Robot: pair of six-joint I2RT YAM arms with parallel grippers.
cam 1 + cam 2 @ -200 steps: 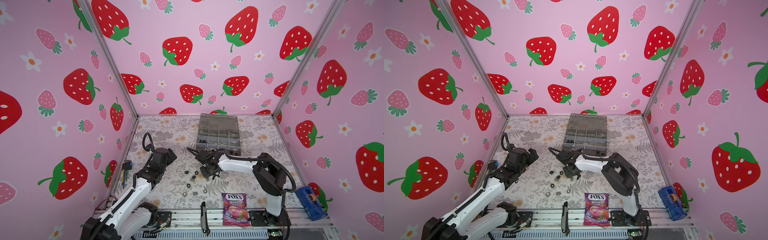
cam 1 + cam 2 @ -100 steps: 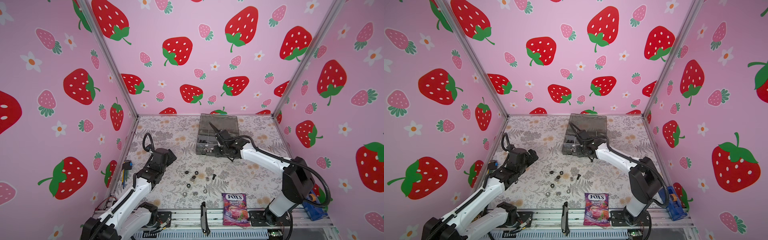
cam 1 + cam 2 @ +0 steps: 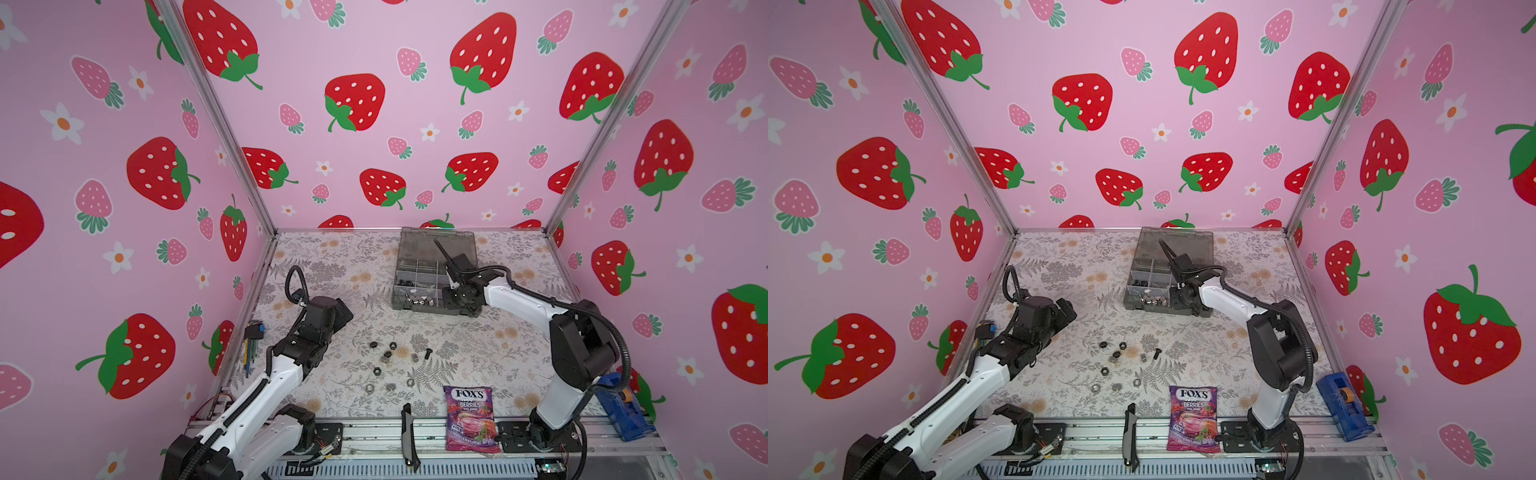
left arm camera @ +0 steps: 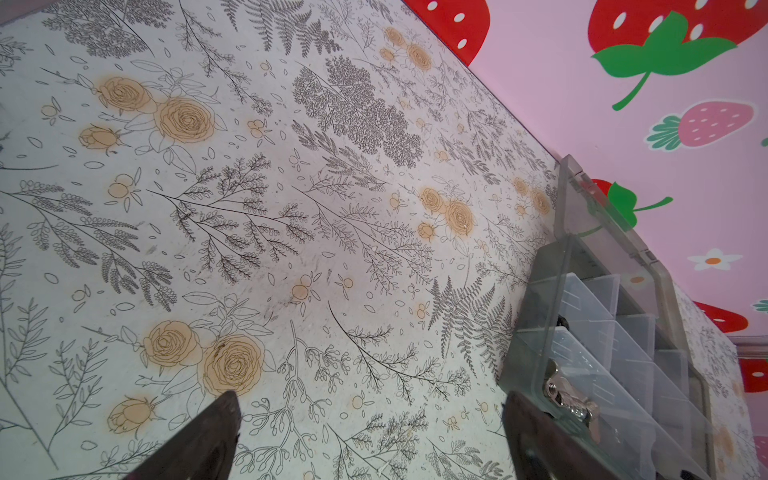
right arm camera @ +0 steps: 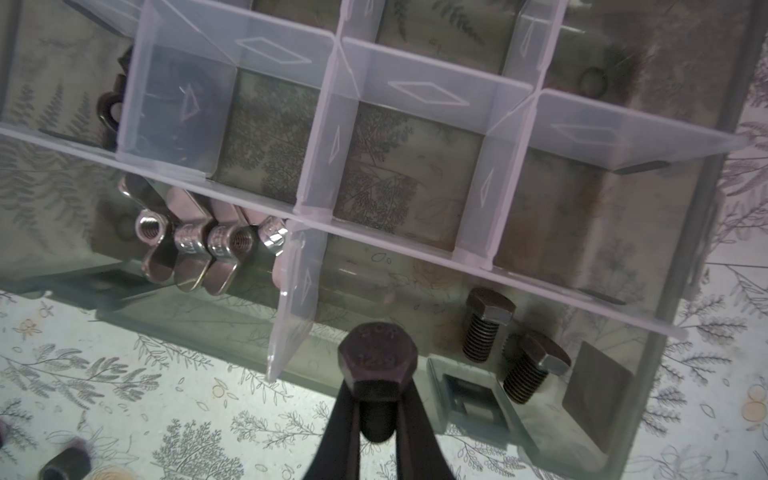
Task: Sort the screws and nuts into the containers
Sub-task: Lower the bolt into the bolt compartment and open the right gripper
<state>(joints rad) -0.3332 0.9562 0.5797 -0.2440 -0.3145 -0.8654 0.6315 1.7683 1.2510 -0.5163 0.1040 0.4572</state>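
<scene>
Now: right gripper (image 5: pixel 376 399), jaws narrow, pinching one black screw (image 5: pixel 378 359) by the shank, hex head toward the wrist camera. It is held at the near wall of the organiser box (image 3: pixel 419 308), just beside the compartment that already holds two screws (image 5: pixel 488 328). Changed: a second ago this gripper was down among the loose nuts (image 3: pixel 388 355) in the middle of the table (image 3: pixel 498 332). Half a second ago it was over the box, and it has since come to the near right corner. Judgement: pick done, release pending, and the drop belongs with the two like pieces, not across the divider with the wing nuts (image 5: pixel 187 249). One stray screw (image 3: pixel 428 352) remains beside the nuts. Left gripper (image 4: pixel 370 405): jaws wide, empty, unmoved, well left of the box.
</scene>
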